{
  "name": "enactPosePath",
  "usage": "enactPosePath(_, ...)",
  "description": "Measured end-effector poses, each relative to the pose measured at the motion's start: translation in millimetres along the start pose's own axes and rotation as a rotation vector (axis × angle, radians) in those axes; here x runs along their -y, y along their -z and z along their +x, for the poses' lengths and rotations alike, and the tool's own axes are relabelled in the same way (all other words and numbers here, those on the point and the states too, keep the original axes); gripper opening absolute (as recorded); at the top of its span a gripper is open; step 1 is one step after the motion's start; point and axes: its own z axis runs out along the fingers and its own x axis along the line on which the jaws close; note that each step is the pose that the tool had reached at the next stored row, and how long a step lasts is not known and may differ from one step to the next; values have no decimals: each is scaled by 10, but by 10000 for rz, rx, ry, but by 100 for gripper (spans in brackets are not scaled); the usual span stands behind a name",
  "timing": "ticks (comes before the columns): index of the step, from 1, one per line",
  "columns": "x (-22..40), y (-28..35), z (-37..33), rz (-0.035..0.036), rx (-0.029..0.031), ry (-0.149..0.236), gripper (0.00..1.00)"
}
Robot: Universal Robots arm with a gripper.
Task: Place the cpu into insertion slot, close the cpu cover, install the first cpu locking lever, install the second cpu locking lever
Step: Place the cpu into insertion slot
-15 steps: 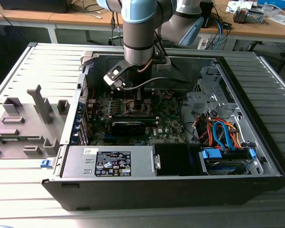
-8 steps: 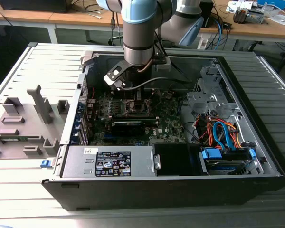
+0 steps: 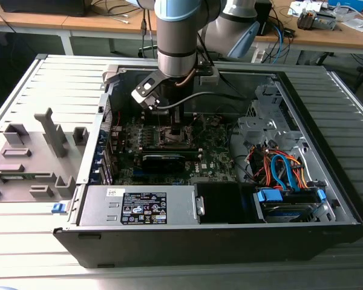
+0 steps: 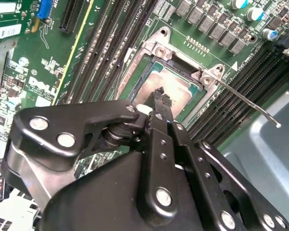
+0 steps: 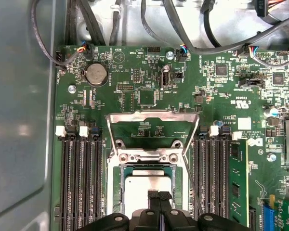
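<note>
The cpu [image 5: 145,190] lies flat in the insertion slot [image 5: 115,192], its silver-grey top facing up; it shows as well in the second wrist view [image 4: 176,84]. The cpu cover [image 5: 154,116] stands open, tilted back from the socket on its hinge. One thin wire locking lever [image 4: 245,102] is raised and sticks out past the socket corner; the first wrist view has it beside the socket [image 5: 189,178]. My gripper [image 5: 158,195] is shut with nothing between the fingers, its tips [image 4: 160,96] right over the cpu's top. In the exterior view the gripper [image 3: 175,129] reaches down into the open computer case.
Long black memory slots [image 5: 82,183] flank the socket on both sides. Cables [image 5: 216,41] run along the board's edge. The case walls [image 3: 327,145], a drive cage with blue and orange cables [image 3: 284,172] and the power supply [image 3: 139,205] surround the board. Grey fixtures [image 3: 30,157] stand outside the case.
</note>
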Motion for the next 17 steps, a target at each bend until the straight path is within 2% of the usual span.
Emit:
enactPosePath(4,-5,80,-4,0,0,1,11)
enactPosePath(5,-20,90,-5,24,-5,2,11)
enactPosePath(7,-47,90,-6,238,-19,11,11)
enactPosePath(8,-62,89,-5,409,-22,21,11)
enactPosePath(9,-68,92,-6,459,-21,26,11)
enactPosePath(10,-78,103,-7,480,-26,49,11)
enactPosePath(11,-86,115,-7,487,-57,117,11)
enactPosePath(15,-96,160,-10,477,-137,388,11)
enactPosePath(17,-97,187,-11,477,-143,392,11)
